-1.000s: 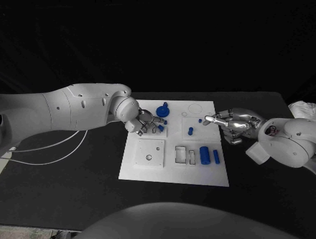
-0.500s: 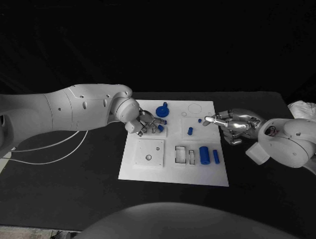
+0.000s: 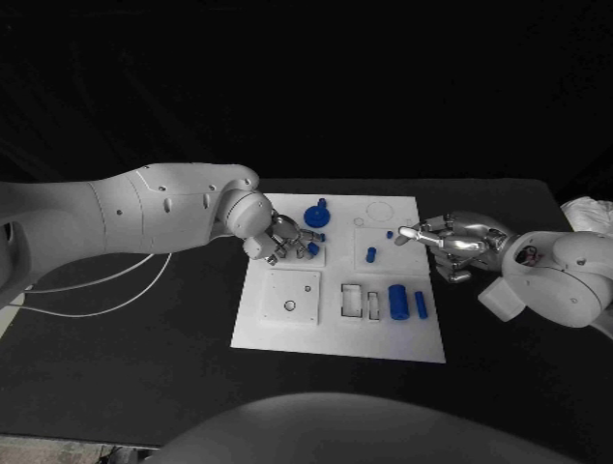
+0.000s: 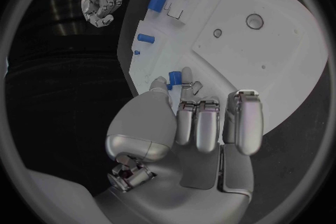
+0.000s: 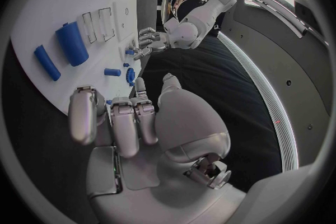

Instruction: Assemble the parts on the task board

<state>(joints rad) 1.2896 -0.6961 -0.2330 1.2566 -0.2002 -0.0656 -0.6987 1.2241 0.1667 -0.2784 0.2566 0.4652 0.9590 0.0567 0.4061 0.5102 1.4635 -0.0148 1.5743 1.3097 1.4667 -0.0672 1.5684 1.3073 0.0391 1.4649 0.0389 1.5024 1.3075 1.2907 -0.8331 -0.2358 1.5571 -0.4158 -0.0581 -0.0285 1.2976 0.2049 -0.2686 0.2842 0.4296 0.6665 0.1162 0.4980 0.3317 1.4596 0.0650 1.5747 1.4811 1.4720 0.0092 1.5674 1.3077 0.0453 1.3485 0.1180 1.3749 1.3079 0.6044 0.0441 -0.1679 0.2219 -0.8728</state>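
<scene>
Black table (image 3: 139, 338), dark room behind, white task board (image 3: 337, 333) sitting mid-table. Clock directions below are off the head view, board centre as the hub.

Left hand (image 3: 281, 238) is over the board's edge at about 10 o'clock. Fingers are curled in, and in the left wrist view there's a small blue part (image 4: 175, 79) right at the fingertips (image 4: 186, 74). Looks pinched between thumb and a finger, but that cam's pretty warped so not 100% sure.

Right hand (image 3: 453, 242) is at roughly 2 o'clock, just off the board's edge, fingers bent with one poking toward the board. It's got nothing in it.

Parts on the board: a blue round knob piece (image 3: 316, 214) at 11 o'clock, just beside the left hand. Tiny blue peg (image 3: 389, 233) near the right hand's fingertip, w/ a short blue pin (image 3: 369, 255) below it, nearer centre. Big blue cylinder (image 3: 397, 302) and a slimmer blue bar (image 3: 420, 304) lie side by side at about 4 o'clock, next to the rectangular slots (image 3: 359, 300). Square plate w/ a hole (image 3: 291, 296) at 7 o'clock.
</scene>
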